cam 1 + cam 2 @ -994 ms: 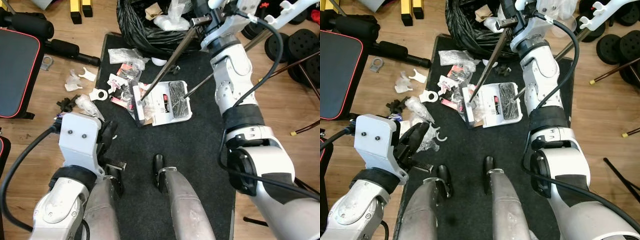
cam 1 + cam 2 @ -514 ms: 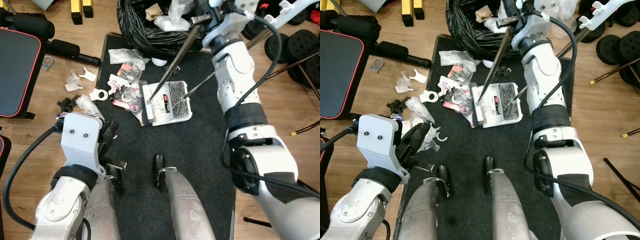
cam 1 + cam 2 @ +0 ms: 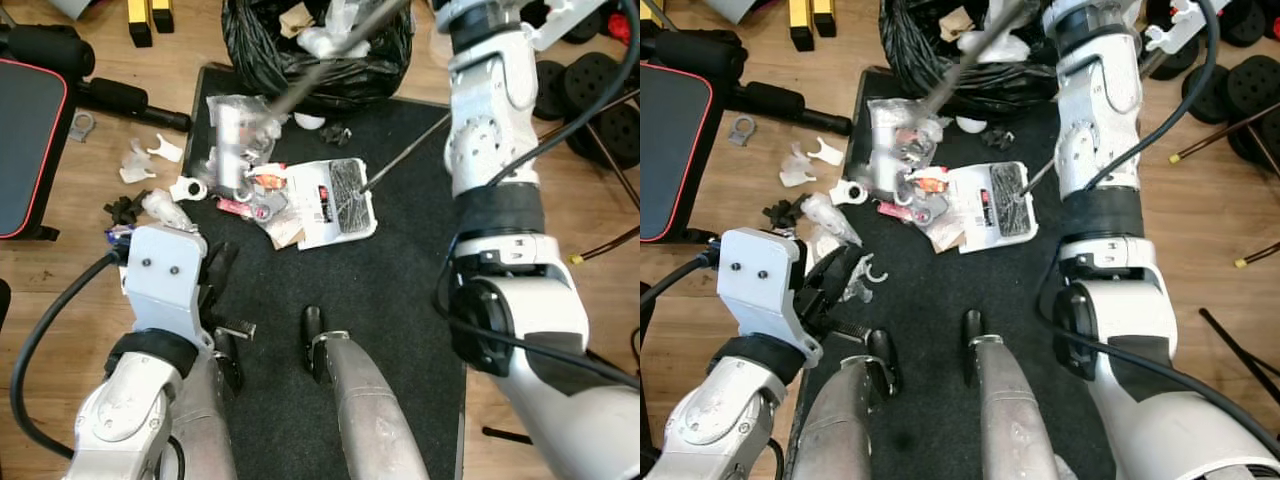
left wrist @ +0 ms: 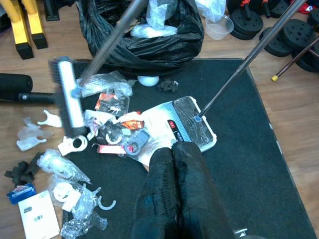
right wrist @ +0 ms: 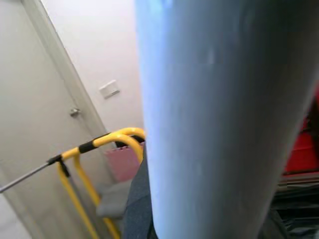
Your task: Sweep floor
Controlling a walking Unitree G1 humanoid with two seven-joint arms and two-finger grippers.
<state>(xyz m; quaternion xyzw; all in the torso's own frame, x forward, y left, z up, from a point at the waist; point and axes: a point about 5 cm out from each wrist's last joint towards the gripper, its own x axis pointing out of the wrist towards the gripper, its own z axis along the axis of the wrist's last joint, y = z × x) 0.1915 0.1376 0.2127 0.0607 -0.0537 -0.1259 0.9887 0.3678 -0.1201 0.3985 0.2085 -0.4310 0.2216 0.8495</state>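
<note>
The broom's grey brush head (image 3: 232, 150) hangs blurred over the litter at the mat's far left, and its long handle (image 3: 335, 45) slants up toward the bin bag. My right arm (image 3: 485, 130) reaches up past the top edge. In the right wrist view my right gripper (image 5: 209, 149) is shut on the broom handle, which looms close and grey. A white dustpan (image 3: 335, 200) lies on the black mat (image 3: 400, 290) with its thin rod (image 3: 405, 160) leaning right. Wrappers, rings and red packs (image 3: 262, 190) lie beside it. My left gripper (image 4: 174, 184) hangs low, shut and empty.
A black bin bag (image 3: 310, 50) full of rubbish stands behind the mat. More scraps (image 3: 150, 165) lie on the wooden floor to the left, near a black bench (image 3: 25, 120). Weight plates (image 3: 610, 100) and bars are at the right. My silver legs (image 3: 360, 410) stand on the mat.
The brush head has swung from beside the dustpan up and left over the litter pile. My right arm has risen with the handle. The left arm is unchanged.
</note>
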